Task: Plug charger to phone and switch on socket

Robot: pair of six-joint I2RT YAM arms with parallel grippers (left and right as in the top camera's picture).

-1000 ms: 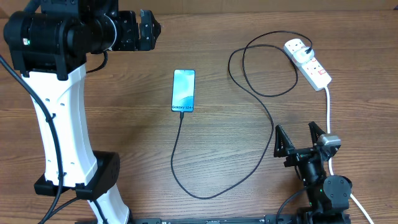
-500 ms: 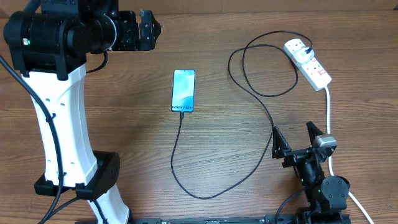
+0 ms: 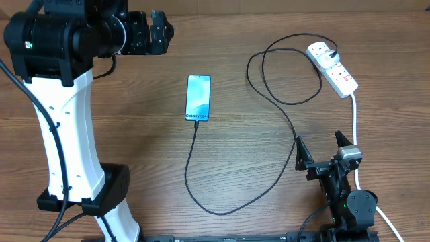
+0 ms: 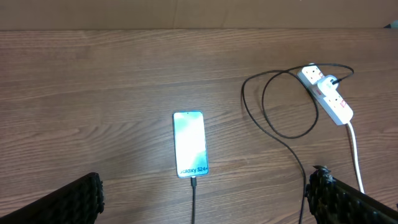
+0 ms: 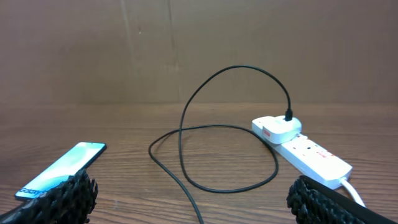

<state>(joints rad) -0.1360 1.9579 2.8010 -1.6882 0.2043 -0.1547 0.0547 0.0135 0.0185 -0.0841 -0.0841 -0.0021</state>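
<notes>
The phone (image 3: pixel 198 97) lies flat mid-table, its light-blue screen glowing; it also shows in the left wrist view (image 4: pixel 189 144) and the right wrist view (image 5: pixel 62 167). The charger cable (image 3: pixel 282 121) has its black connector in the phone's bottom edge (image 4: pixel 193 182) and loops to its white plug (image 3: pixel 318 51), seated in the socket (image 3: pixel 336 70). The plug (image 5: pixel 278 127) and the socket (image 5: pixel 314 155) also show in the right wrist view. My left gripper (image 3: pixel 156 32) is open, high at the back left. My right gripper (image 3: pixel 324 151) is open near the front right, empty.
The socket's thick white lead (image 3: pixel 355 117) runs down the right side past my right gripper to the front edge. The left arm's white base (image 3: pixel 74 181) stands at the front left. A brown wall (image 5: pixel 186 43) backs the table.
My right gripper has shifted slightly, first a little to the left, then back; its jaws stay open. The left arm, phone and cable have not moved.
</notes>
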